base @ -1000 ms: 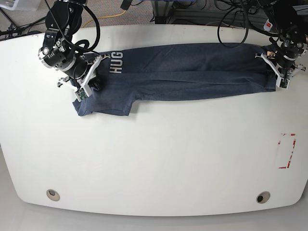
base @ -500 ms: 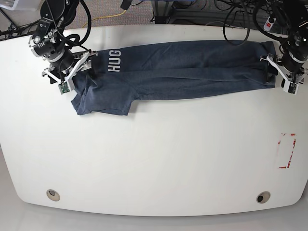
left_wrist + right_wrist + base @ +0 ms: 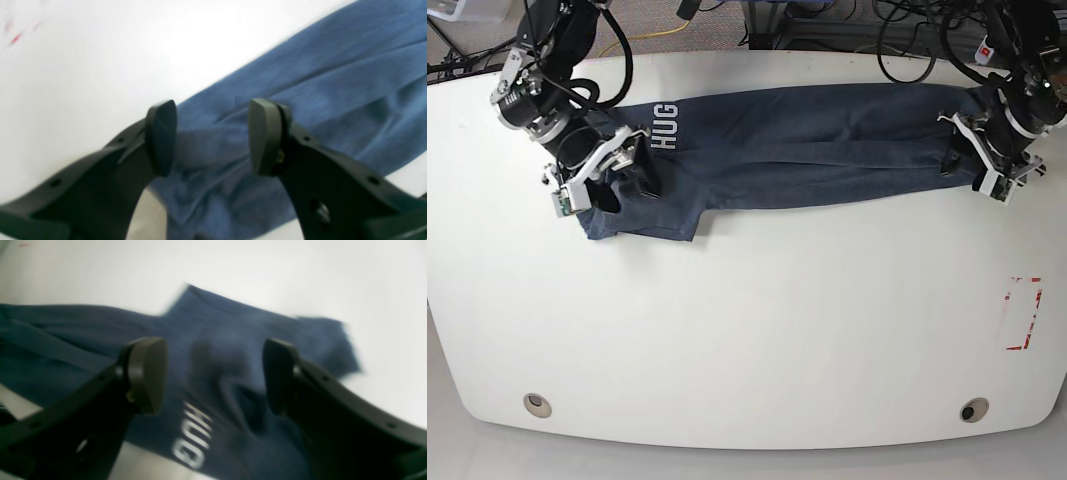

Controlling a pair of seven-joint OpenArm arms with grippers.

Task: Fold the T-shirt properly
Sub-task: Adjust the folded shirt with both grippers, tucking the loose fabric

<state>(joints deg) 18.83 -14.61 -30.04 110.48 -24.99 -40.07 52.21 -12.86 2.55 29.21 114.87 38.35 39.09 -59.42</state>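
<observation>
T-shirt (image 3: 807, 145): folded into a long band, long axis across the worktop (image 3: 747, 330) along its far edge; "HUG" end at right hand.
Right hand (image 3: 609, 178): spread, empty, above sleeve end.
Left hand (image 3: 975, 160): parted, empty, over opposite end.

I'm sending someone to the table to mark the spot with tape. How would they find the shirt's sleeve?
On the white table, the T-shirt lies as a long dark blue band along the far edge. Its sleeve is the flap jutting toward the near edge, just below the white "HUG" lettering, under the right gripper.
</observation>
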